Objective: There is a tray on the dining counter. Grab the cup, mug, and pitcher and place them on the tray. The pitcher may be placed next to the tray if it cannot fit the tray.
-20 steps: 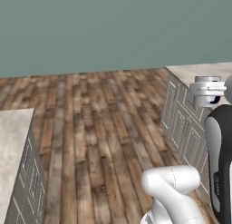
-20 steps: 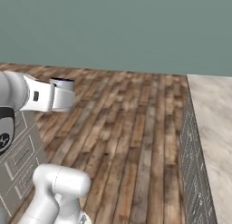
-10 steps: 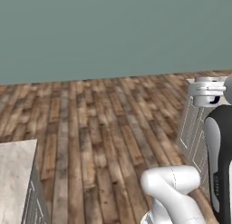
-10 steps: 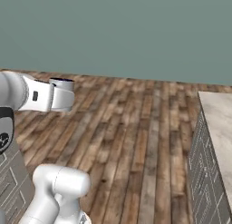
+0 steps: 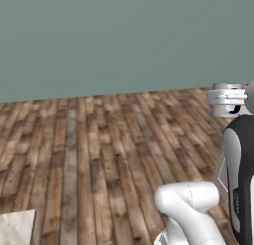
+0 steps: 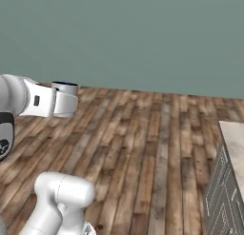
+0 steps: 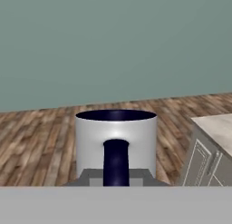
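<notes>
Left base view: one white arm segment (image 5: 188,202) rises at lower right over a wood-plank floor (image 5: 99,150) of brown and grey boards. A plain teal wall (image 5: 124,35) stands behind the floor. At the far right, above the floor, sits the hand's pale cylindrical end with a dark rim, probably the mug (image 5: 225,100), held level. One pale marble corner (image 5: 17,229) of a counter shows at the floor's lower left. The fingers cannot be made out here.

Right base view: the forearm reaches in from the left, above the floor. At its end sits one short cylinder with a dark navy rim and pale side, the mug (image 6: 65,98), upright, carried in the air well above the floor. One marble-topped counter (image 6: 233,143) with grey panelled cabinet fronts stands at the floor's right edge, well apart from the mug.

Hand view: one mug (image 7: 115,139) fills the middle, close to the camera. Its wall renders pale grey-white, its rim and curved side handle dark navy, its body round and straight-sided. The handle faces the camera. The gripper (image 7: 115,180) sits at the mug's base, where a grey block meets the handle; the fingertips are hidden, so I cannot tell whether they are clamped on it or loose. Right of the mug, one counter with a marble top and panelled doors.
</notes>
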